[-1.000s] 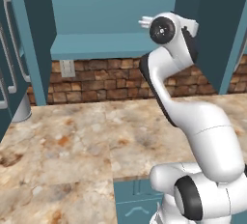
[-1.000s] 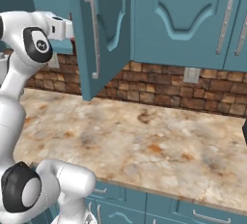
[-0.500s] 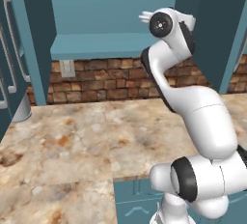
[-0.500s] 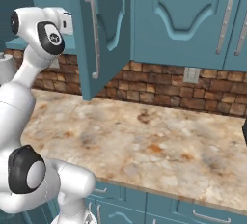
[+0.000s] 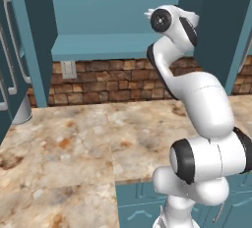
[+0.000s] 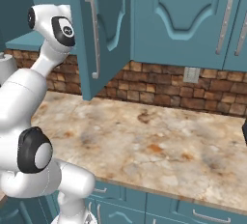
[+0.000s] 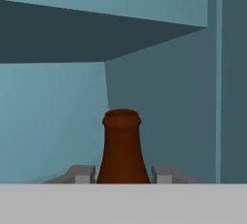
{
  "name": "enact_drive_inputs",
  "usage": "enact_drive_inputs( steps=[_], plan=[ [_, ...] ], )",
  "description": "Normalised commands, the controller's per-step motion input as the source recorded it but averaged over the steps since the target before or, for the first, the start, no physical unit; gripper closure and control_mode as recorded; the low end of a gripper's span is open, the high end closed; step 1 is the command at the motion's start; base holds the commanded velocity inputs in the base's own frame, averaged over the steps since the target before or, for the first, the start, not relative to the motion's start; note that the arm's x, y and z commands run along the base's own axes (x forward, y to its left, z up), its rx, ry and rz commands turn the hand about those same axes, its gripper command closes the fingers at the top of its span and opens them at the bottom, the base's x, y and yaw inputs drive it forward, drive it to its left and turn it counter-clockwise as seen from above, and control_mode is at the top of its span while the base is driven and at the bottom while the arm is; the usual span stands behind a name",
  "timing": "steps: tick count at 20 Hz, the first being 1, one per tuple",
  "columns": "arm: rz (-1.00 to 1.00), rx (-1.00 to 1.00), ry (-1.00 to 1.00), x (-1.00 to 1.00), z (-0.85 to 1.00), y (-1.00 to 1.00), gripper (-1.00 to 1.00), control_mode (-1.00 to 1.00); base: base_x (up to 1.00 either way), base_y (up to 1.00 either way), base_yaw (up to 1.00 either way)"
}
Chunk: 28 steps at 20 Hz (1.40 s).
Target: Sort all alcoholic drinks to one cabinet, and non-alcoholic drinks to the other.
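Open cabinet (image 5: 123,15): brown bottle (image 7: 121,148) sits inside, between the fingers of the claw (image 7: 122,174), which grips its body. Arm has folded up further since earlier frames.

Flat, even rendered light is filling all three views, casting hardly any shadows on the mottled beige stone counter (image 5: 64,143). The underside of the teal cabinet shelf (image 7: 72,37) is sitting in deep shade. Soft highlights are glinting on the glossy white arm (image 5: 206,104). Edges are looking slightly soft and pixelated throughout.
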Motion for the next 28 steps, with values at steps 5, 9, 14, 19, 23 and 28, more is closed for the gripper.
enact_drive_inputs(
  steps=[5,9,14,19,23,28],
  plan=[
    [-0.09,0.00,0.00,0.33,0.00,-0.16,1.00,-1.00,0.00,0.00,0.00],
    [-0.08,0.00,0.00,0.15,0.00,-0.16,1.00,-1.00,0.00,0.00,0.00],
    [-0.07,0.00,0.00,0.02,-0.12,-0.18,1.00,-1.00,0.00,0.00,0.00],
    [-0.03,0.00,0.00,0.12,-0.20,-0.10,1.00,-1.00,0.00,0.00,0.00],
    [0.00,0.00,0.00,0.27,-0.12,-0.01,1.00,-1.00,0.00,0.00,0.00],
    [0.00,0.00,0.00,0.34,-0.09,0.00,1.00,-1.00,0.00,0.00,0.00]
  ],
)
